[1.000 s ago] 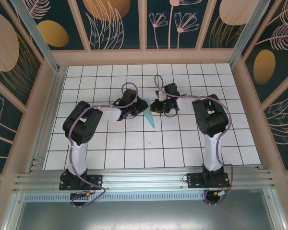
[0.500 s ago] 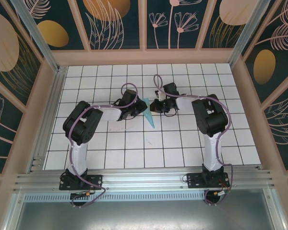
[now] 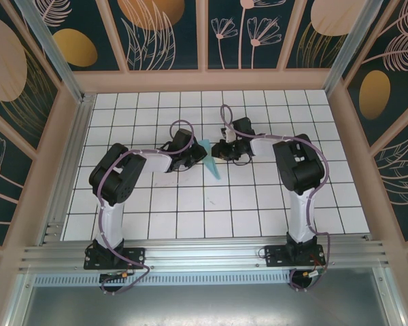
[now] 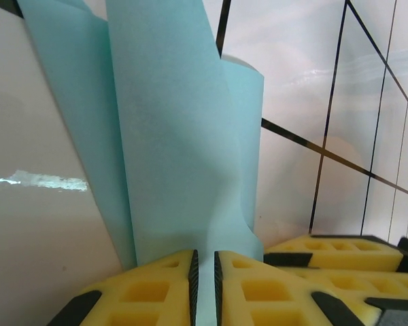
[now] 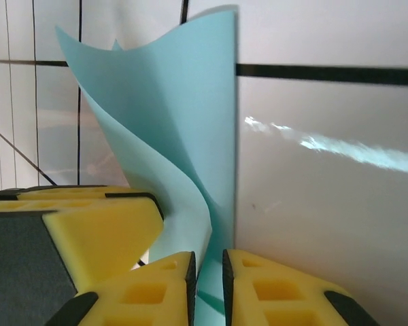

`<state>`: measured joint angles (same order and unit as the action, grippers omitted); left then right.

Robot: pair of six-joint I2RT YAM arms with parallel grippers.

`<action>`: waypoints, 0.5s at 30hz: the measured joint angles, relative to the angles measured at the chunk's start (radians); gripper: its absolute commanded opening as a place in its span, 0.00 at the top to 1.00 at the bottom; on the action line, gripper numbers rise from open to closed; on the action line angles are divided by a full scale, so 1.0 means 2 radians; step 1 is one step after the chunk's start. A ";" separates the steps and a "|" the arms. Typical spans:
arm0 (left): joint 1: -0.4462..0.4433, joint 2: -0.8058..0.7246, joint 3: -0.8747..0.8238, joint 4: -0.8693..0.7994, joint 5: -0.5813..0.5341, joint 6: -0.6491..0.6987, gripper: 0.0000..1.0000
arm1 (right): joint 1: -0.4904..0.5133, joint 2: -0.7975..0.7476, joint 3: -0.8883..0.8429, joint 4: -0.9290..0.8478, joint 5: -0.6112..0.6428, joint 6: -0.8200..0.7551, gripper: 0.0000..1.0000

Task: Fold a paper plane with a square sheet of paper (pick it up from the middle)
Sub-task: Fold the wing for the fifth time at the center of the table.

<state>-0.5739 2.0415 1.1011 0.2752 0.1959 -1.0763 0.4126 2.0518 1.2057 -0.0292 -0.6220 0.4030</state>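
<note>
The square sheet of paper is folded into a slim, pointed turquoise paper plane (image 3: 211, 163), its tip towards the near edge. It stands on edge between the two grippers at the middle of the table. My left gripper (image 3: 198, 153) comes in from the left. Up close its yellow pads (image 4: 163, 282) stand nearly together with the plane's folded layers (image 4: 177, 136) loose in the slit, as the left gripper (image 4: 205, 261) is slightly open. My right gripper (image 3: 218, 151) faces it from the right. The right gripper (image 5: 208, 261) has its jaws slightly parted, and the paper (image 5: 183, 122) runs loosely through the gap.
The white gridded table (image 3: 258, 204) lies inside dark walls with pink frames (image 3: 347, 156). The other arm's yellow finger sits close by in each wrist view: the right one (image 4: 333, 252) and the left one (image 5: 88, 231). Both arm bases stand at the near rail (image 3: 204, 251).
The right gripper's jaws have parted a little around the paper. The plane's upper end has shifted slightly. Both arms have stayed almost in place.
</note>
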 measured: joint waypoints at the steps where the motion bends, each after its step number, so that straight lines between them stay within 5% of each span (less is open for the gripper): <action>1: 0.000 0.000 0.000 0.000 -0.001 -0.002 0.82 | -0.002 -0.011 -0.014 0.002 0.000 0.002 0.75; 8: 0.000 0.000 0.000 -0.002 -0.002 -0.006 0.82 | -0.001 -0.083 -0.071 0.003 -0.002 -0.006 0.63; 15: 0.000 0.000 0.000 -0.001 -0.002 -0.007 0.82 | 0.019 -0.092 -0.085 0.000 -0.009 -0.029 0.67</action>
<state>-0.5739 2.0422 1.1015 0.2726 0.1921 -1.0897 0.4515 1.8671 1.0348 -0.0296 -0.6395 0.3443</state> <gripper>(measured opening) 0.175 0.353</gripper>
